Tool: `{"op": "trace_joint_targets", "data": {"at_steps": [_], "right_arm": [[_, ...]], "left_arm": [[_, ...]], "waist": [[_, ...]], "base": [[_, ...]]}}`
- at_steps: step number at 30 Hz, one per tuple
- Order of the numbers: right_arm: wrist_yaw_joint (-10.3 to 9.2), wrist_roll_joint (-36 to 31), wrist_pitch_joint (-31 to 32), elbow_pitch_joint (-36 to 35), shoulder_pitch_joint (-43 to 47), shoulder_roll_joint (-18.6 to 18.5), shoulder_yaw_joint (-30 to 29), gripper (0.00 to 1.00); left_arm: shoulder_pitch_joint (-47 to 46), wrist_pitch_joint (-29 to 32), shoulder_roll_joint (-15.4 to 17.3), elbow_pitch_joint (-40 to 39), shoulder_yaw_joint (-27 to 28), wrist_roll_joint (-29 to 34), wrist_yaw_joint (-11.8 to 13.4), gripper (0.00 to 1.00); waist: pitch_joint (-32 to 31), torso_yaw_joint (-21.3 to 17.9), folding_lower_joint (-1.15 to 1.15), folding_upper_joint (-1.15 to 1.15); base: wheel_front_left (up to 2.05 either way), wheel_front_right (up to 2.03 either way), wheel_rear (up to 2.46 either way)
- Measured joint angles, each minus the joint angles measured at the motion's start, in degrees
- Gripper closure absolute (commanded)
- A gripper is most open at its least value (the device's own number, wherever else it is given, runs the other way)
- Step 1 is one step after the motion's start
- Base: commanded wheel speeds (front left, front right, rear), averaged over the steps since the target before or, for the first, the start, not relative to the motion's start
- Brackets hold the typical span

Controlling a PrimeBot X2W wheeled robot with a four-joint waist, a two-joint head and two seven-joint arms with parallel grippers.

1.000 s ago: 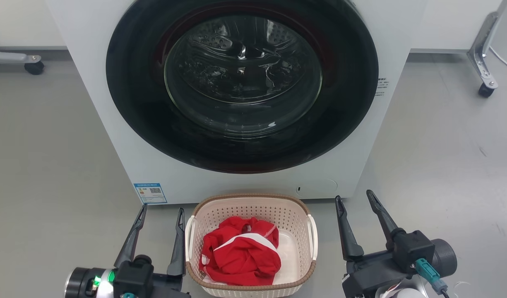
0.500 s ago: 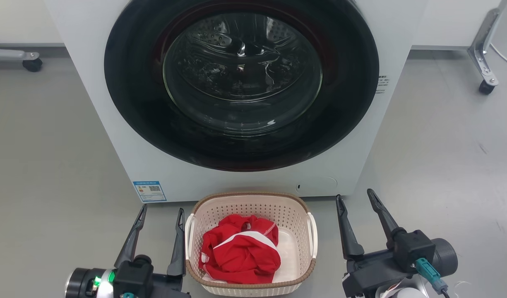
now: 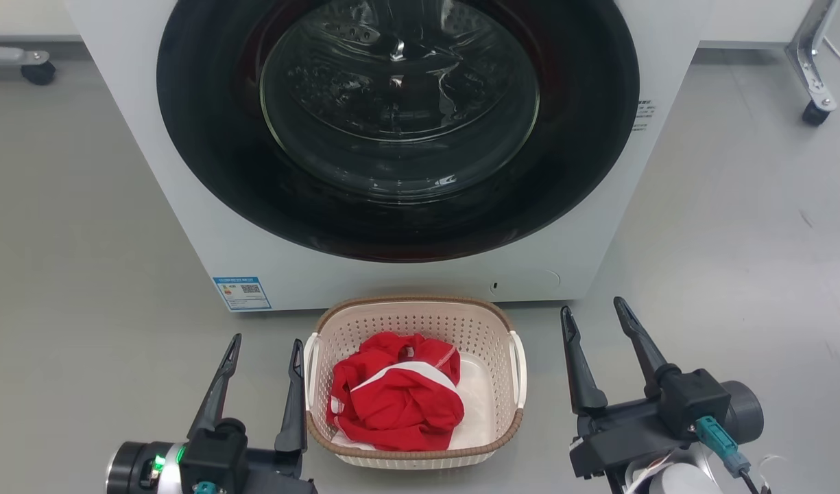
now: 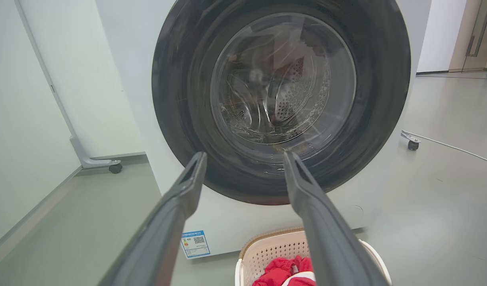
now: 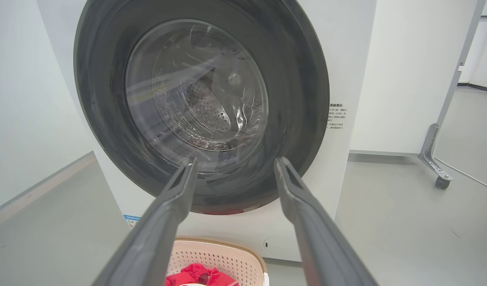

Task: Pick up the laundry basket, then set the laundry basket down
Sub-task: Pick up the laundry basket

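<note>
Grey floor [image 3: 84, 226] lies before a white washer [image 3: 214, 237] with a round dark door [image 3: 207, 151]. I see the laundry basket [image 3: 411, 322] standing on this floor between my two claws, close in front of the washer. My left gripper [image 3: 266, 340] is just beside the basket's left side, its fingers spread and empty (whether the inner finger touches, I cannot tell). My right gripper [image 3: 592, 306] stands a little apart from the right side, also spread and empty. A red garment [image 3: 392, 405] lies inside the basket.
</note>
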Motion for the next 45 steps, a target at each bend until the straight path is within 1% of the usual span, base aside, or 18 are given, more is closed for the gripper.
{"op": "trace_joint_targets", "data": {"at_steps": [10,18,20,22,26,38,45], "right_arm": [[0.54,0.0,-0.1,0.0,-4.9,0.1,-1.2,0.0],[1.1,-0.4,-0.2,1.2,-10.8,0.0,-2.5,0.0],[1.53,-0.4,-0.2,1.8,-12.1,0.0,-2.8,0.0],[1.57,-0.4,-0.2,2.6,-13.3,0.0,-3.2,0.0],[1.69,-0.4,-0.2,3.5,-14.8,0.0,-3.6,0.0],[2.52,-0.3,-0.2,9.4,-21.7,-0.2,-5.5,0.0],[2.53,0.2,-0.2,13.6,-26.3,-0.4,-6.4,0.0]], "left_arm": [[-4.0,0.0,-0.1,0.6,0.8,-1.1,-0.6,0.0],[-10.5,0.3,-0.6,2.5,1.4,-1.6,-1.1,0.0],[-12.1,0.6,-0.7,3.3,1.4,-1.6,-1.2,0.0],[-13.7,0.8,-0.8,4.1,1.4,-1.6,-1.6,0.0],[-15.8,0.8,-0.9,5.4,1.5,-1.7,-1.6,0.0],[-24.2,1.3,-1.6,11.8,1.4,-3.7,-2.1,0.0],[-29.3,1.4,-1.9,16.2,1.3,-4.6,-2.6,0.0]], "waist": [[5.0,-0.2,0.0,0.0],[10.8,-0.4,0.01,0.0],[12.4,-0.4,0.01,0.0],[14.0,-0.4,0.01,0.0],[16.5,-0.4,0.01,0.0],[26.5,0.2,0.01,0.01],[32.4,1.0,0.01,0.01]], "base": [[0.0,0.0,0.0],[0.0,0.0,0.0],[0.0,0.0,0.0],[0.0,0.0,0.0],[0.0,0.0,0.0],[0.0,0.0,0.0],[0.0,0.0,0.0]]}}
